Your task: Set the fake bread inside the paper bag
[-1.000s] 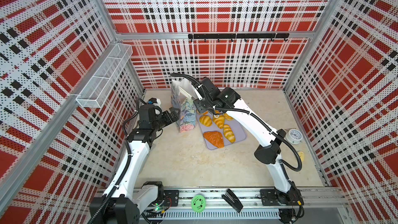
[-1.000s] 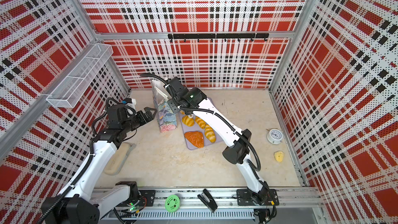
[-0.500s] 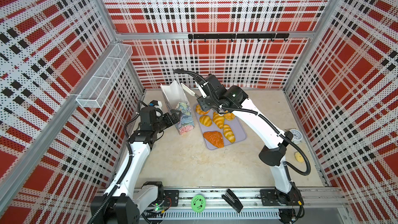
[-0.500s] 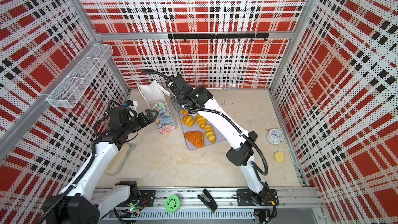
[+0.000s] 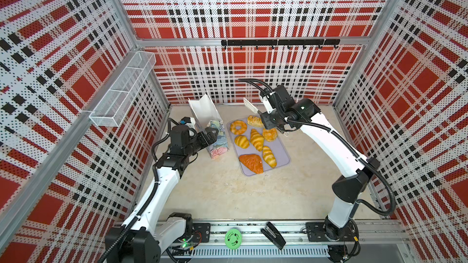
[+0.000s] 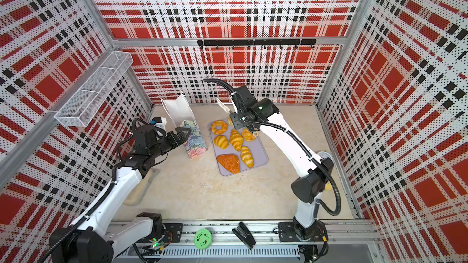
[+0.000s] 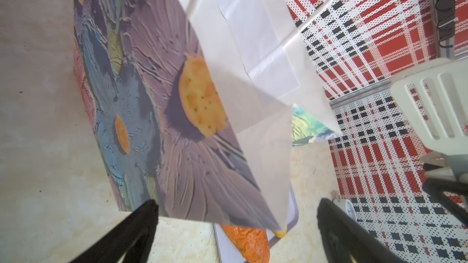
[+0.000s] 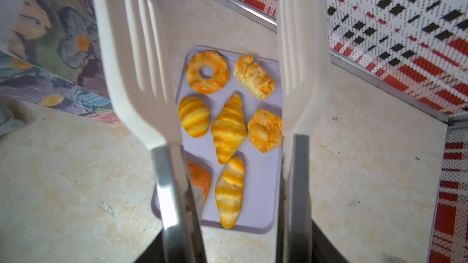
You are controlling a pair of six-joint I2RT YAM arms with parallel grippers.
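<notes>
Pick pending: right gripper (image 5: 269,120), clasping empty tongs (image 8: 136,67), must pinch fake bread (image 5: 256,139) (left gripper (image 5: 211,134) gapes by paper bag (image 5: 202,112), bread's nine o'clock).

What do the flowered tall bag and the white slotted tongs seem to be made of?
The flowered tall bag is thin paper, matte white inside, sharply creased. The white slotted tongs: blades look like smooth cream plastic, arms probably brushed steel, by their grey sheen.

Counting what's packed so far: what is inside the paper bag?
The paper bag shows only white inner faces; its bottom is hidden, so any contents cannot be seen.
</notes>
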